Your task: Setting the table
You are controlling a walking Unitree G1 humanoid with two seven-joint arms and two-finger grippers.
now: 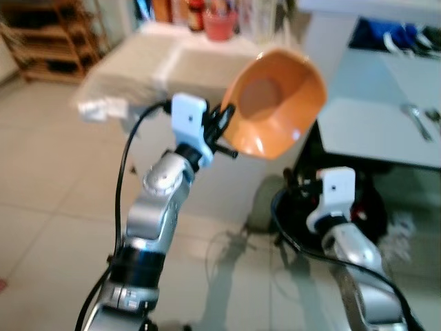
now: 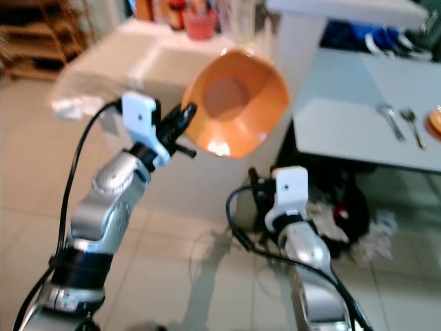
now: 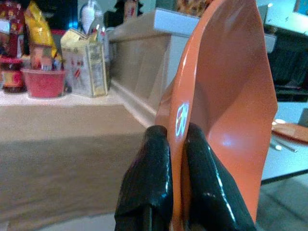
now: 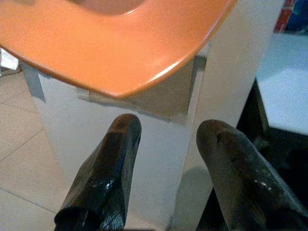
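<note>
Between the two black fingers (image 3: 149,187) of the left gripper (image 3: 177,144) sat the rim of a glossy orange plastic bowl (image 1: 274,103), pinched tight and held up in the air, tilted so that its hollow faced the robot's head. Lower and to the right, the right gripper (image 4: 168,139) hung with its fingers spread apart and nothing between them, just under the bowl's edge. Beyond the bowl stood a white counter (image 1: 172,58) with a beige top, and at its far end were a red plastic tub (image 3: 42,82), a printed carton (image 3: 86,65) and some bottles, too blurred to tell apart. To the right lay a pale grey table (image 2: 344,124) bearing two metal spoons (image 2: 403,124) side by side and an orange plate (image 2: 434,121) at the frame's edge. Light beige floor tiles (image 1: 48,200) spread below, with a wooden shelf rack (image 1: 55,38) at the far left.
</note>
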